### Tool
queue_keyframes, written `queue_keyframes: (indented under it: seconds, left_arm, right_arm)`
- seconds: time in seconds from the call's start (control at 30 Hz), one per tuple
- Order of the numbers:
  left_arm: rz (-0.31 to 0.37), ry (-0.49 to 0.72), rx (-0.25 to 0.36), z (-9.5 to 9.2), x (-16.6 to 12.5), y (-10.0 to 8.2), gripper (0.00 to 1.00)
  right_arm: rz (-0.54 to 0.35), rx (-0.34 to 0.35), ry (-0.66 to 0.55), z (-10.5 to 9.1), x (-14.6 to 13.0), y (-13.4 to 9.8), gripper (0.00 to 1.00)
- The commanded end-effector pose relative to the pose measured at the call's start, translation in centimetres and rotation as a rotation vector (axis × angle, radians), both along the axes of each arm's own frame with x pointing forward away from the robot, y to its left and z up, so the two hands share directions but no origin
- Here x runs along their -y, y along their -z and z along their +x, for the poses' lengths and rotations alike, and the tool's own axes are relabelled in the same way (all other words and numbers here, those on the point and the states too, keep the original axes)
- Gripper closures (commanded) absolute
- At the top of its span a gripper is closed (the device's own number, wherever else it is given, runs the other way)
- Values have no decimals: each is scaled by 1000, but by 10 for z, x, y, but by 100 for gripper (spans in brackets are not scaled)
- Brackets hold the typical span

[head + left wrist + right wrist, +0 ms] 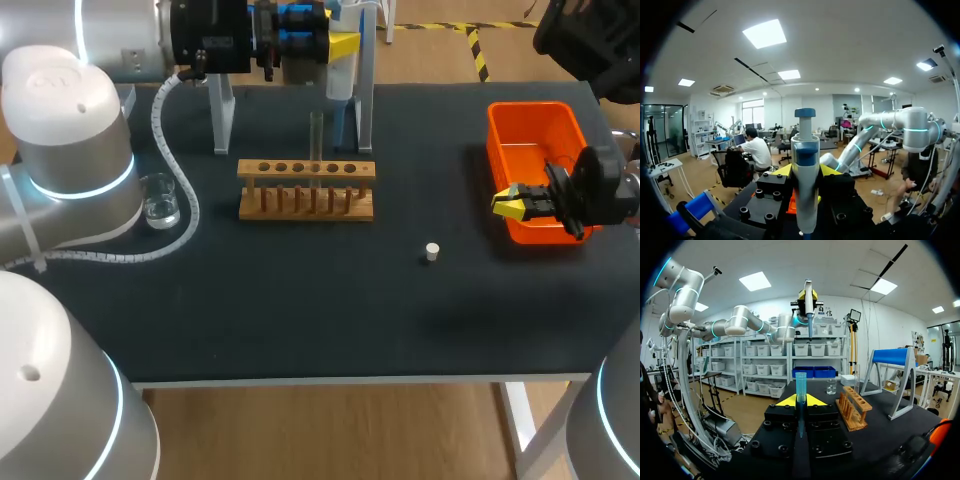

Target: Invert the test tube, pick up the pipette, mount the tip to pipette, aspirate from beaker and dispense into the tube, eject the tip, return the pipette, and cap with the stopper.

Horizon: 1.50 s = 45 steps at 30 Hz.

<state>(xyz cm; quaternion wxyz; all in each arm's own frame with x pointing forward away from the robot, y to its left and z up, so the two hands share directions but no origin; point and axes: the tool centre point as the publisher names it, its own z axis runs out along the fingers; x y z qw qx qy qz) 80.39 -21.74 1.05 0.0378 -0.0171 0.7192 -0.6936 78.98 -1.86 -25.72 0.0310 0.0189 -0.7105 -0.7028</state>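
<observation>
- Two hands are loaded: the left hand (805,172) pinches the pipette (805,150), high behind the rack (306,190); the right hand (800,401) pinches the blue tip (800,382), by the orange bin (535,108).
- Risk: if tip and pipette meet off-axis, the tip may slip and fall on the counter (300,310).

Black table (300,320) — rack (306,190); beaker (160,200); stopper (432,251); orange bin (535,135).

Stopper (432,251) btwn rack (306,212) & bin (530,106), approx.
</observation>
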Motion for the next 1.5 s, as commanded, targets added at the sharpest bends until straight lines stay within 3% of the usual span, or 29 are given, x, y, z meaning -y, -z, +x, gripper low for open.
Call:
queue_keyframes:
  seconds: [0.03, 1.5]
  left_arm:
    - [-7, 0, -1, -1, -1, 1, 100]
    - [-10, 0, -4, -1, -1, 1, 100]
  right_arm:
    - [-1, 1, 1, -1, 1, 0, 100]
    - [-7, 8, 2, 0, -8, -1, 100]
